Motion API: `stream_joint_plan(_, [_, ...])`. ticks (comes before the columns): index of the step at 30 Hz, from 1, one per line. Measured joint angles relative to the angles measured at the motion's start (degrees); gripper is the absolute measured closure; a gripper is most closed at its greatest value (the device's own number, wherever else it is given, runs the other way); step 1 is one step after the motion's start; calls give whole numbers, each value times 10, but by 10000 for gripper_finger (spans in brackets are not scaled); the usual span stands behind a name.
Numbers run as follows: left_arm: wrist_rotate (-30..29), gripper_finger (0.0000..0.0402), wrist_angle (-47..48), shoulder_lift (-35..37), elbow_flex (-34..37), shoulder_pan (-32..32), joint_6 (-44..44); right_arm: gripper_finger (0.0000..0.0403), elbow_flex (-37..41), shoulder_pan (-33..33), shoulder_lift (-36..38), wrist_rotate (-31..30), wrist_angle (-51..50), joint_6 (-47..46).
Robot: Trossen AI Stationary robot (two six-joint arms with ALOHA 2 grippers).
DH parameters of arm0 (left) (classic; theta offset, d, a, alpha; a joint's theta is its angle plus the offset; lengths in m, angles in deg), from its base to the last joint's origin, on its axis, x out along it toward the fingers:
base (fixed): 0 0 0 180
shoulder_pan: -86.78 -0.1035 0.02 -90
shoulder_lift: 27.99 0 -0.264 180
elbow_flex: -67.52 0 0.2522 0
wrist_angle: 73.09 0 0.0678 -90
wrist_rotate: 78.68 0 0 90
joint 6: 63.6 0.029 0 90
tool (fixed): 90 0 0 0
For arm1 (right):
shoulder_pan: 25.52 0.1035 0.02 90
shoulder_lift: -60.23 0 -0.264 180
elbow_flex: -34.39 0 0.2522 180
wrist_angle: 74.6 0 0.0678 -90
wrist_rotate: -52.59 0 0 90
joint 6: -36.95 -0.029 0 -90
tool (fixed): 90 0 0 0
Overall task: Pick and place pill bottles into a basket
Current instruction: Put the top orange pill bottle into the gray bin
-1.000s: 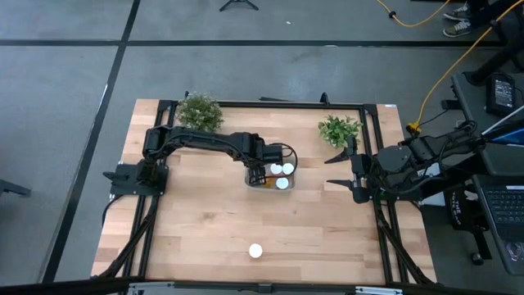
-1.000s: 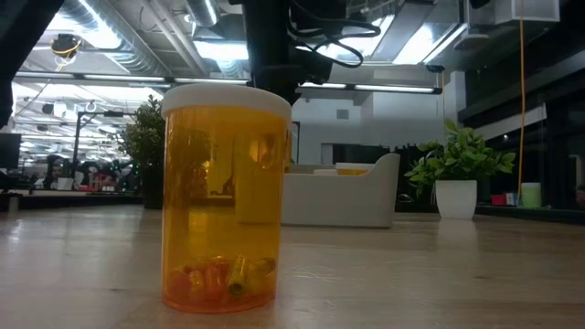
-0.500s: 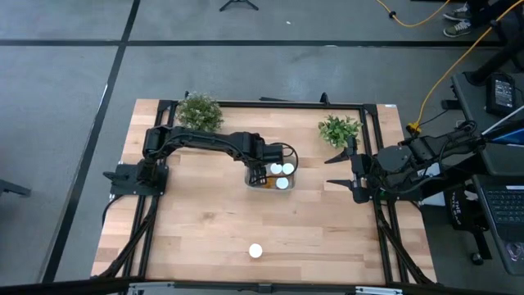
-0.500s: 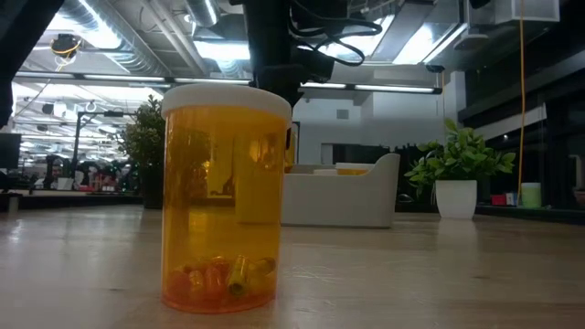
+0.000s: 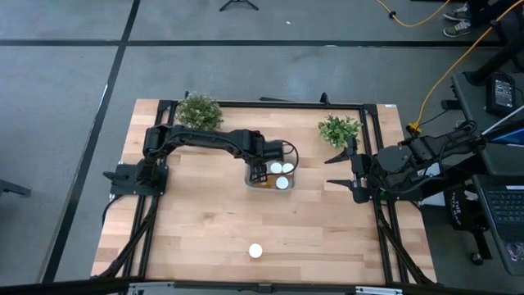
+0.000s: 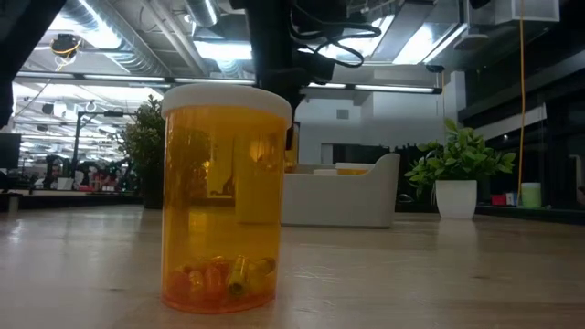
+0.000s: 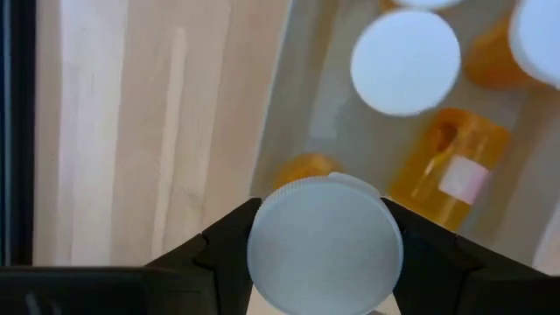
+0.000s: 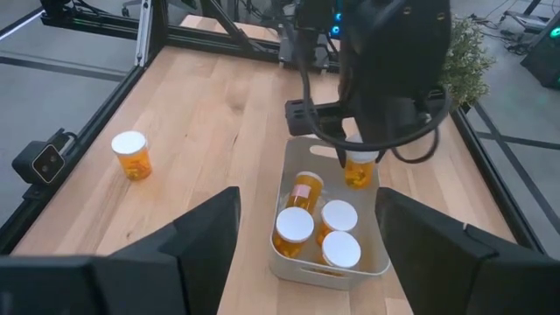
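Basket point(image 5: 290, 187): crowded — three upright bottles, one lying.
Above basket: left claw point(image 8: 360, 161) blocks.
Worktop point(image 5: 196, 221): open — lone bottle point(image 5: 256, 251) at front.

Pale wood-plank bench point(image 5: 205, 221) framed by black metal rails point(image 5: 262, 105). Grey concrete floor point(image 5: 74, 74) around it, crossed by dark seam lines. Two green potted plants at bench's far edge: one point(image 5: 200, 111) toward left corner, other point(image 5: 339, 129) toward right (white pot visible at table height point(image 6: 455, 198)). Yellow cable point(image 5: 442, 78) trails over floor at right; laptop point(image 5: 501, 205) nearby. Low view: open ceiling, exposed ducts, long fluorescent strips point(image 6: 402, 89), white back wall point(image 6: 343, 128), dark window frames right.
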Motion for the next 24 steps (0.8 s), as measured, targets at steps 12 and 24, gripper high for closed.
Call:
stream_joint_plan(12, [5,199,-24,0,2,-6,9,135,0,0,0,0,-1,0])
stream_joint_plan(24, [12,199,-41,0,43,-7,0,135,0,0,0,0,-11,0])
